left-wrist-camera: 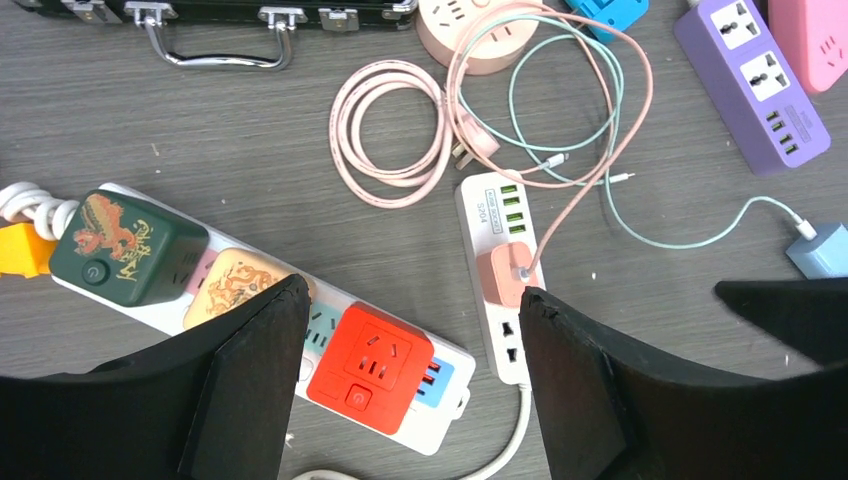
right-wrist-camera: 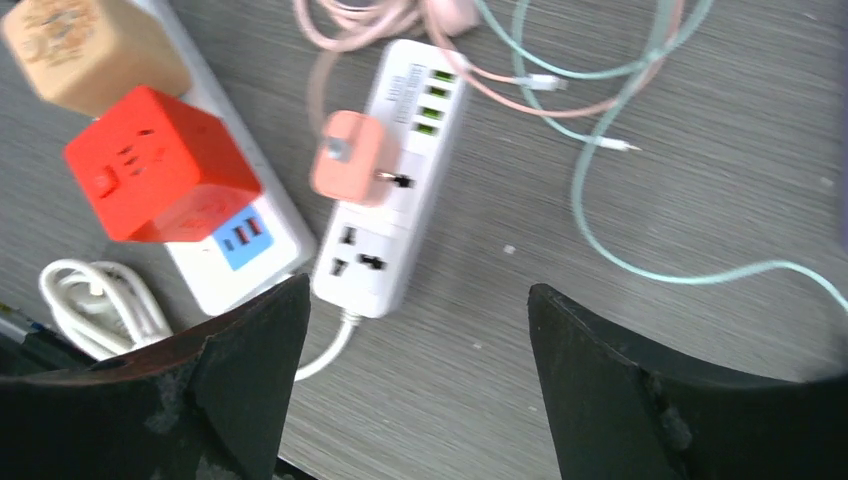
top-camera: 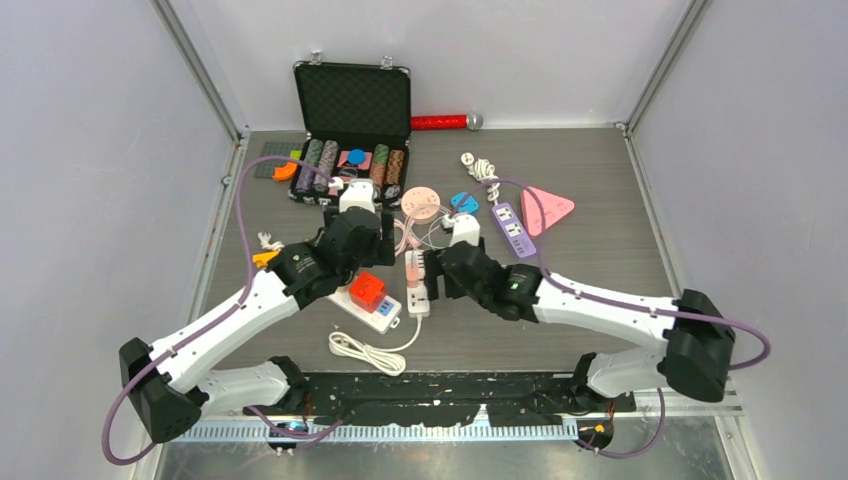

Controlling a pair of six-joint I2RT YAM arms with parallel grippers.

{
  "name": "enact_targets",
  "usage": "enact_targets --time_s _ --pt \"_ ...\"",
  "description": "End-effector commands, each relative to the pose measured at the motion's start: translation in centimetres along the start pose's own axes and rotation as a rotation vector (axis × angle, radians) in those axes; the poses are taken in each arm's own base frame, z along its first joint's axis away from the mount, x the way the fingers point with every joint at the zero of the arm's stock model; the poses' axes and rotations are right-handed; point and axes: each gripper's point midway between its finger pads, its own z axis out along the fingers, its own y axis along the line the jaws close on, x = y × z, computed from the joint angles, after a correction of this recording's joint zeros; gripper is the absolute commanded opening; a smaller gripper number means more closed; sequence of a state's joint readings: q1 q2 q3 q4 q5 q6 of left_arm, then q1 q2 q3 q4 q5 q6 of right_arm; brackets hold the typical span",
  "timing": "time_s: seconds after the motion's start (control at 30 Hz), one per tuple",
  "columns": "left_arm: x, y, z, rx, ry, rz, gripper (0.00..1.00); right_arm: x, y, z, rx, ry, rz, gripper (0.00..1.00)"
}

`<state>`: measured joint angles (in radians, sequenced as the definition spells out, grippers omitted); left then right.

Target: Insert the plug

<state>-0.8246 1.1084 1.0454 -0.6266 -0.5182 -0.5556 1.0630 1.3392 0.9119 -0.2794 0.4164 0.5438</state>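
Observation:
A pink plug (top-camera: 414, 267) with a pink cable sits on a socket of the narrow white power strip (top-camera: 419, 300) at the table's middle. It also shows in the left wrist view (left-wrist-camera: 508, 274) and the right wrist view (right-wrist-camera: 349, 160), where it looks slightly tilted. My left gripper (top-camera: 370, 250) is open and empty above the wide white strip (left-wrist-camera: 440, 420), its fingers (left-wrist-camera: 250, 340) either side of the red cube (left-wrist-camera: 370, 365). My right gripper (top-camera: 440, 272) is open and empty, hovering just right of the narrow strip (right-wrist-camera: 375, 255).
A green cube (left-wrist-camera: 120, 250) and a tan cube (left-wrist-camera: 235, 285) sit on the wide strip. A coiled white cable (top-camera: 365, 352) lies in front. Behind are a poker chip case (top-camera: 352, 100), a round pink strip (top-camera: 421, 200), a purple strip (top-camera: 512, 228) and a pink triangular strip (top-camera: 547, 208).

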Motion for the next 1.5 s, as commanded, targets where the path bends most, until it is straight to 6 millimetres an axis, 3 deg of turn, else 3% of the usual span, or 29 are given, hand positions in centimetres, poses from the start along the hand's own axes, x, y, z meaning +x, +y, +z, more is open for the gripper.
enact_targets --time_s 0.0,0.17,0.3,0.4,0.6,0.73,0.87,0.97,1.13,1.33,1.47 --pt "-1.9 -2.2 -0.8 0.105 -0.032 -0.001 0.76 0.5 -5.6 -1.1 0.099 0.038 0.091 0.81" --pt "-2.4 -6.0 -2.1 0.304 -0.052 0.021 0.73 0.0 -13.2 -2.0 0.256 0.014 0.225 0.74" --pt "-3.5 -10.2 -3.5 0.397 -0.094 0.061 0.73 0.7 -16.8 -2.5 0.333 0.032 0.289 0.70" --pt "-3.7 -14.4 -3.8 0.450 -0.096 0.086 0.74 1.3 -18.4 -2.9 0.370 0.034 0.330 0.70" --pt "-0.9 -23.9 -1.4 0.612 -0.055 0.262 0.73 2.5 -21.2 -4.5 0.448 0.004 0.444 0.70" --pt "1.8 -27.1 2.2 0.654 -0.050 0.402 0.65 3.4 -23.0 -5.3 0.507 0.001 0.489 0.70" --pt "3.5 -27.2 5.7 0.648 -0.061 0.548 0.53 4.1 -24.0 -5.8 0.529 0.011 0.510 0.65" --pt "4.1 -26.4 8.0 0.674 -0.012 0.547 0.48 4.4 -24.4 -6.0 0.536 0.013 0.516 0.61" --pt "6.8 -26.4 9.6 0.773 0.084 0.570 0.49 4.8 -24.5 -5.9 0.532 0.025 0.534 0.60" --pt "10.8 -25.7 12.1 0.764 0.209 0.566 0.54 4.9 -24.6 -5.8 0.530 0.033 0.542 0.62" --pt "12.2 -25.4 13.5 0.719 0.248 0.543 0.53 5.0 -24.5 -5.7 0.525 0.040 0.547 0.63"
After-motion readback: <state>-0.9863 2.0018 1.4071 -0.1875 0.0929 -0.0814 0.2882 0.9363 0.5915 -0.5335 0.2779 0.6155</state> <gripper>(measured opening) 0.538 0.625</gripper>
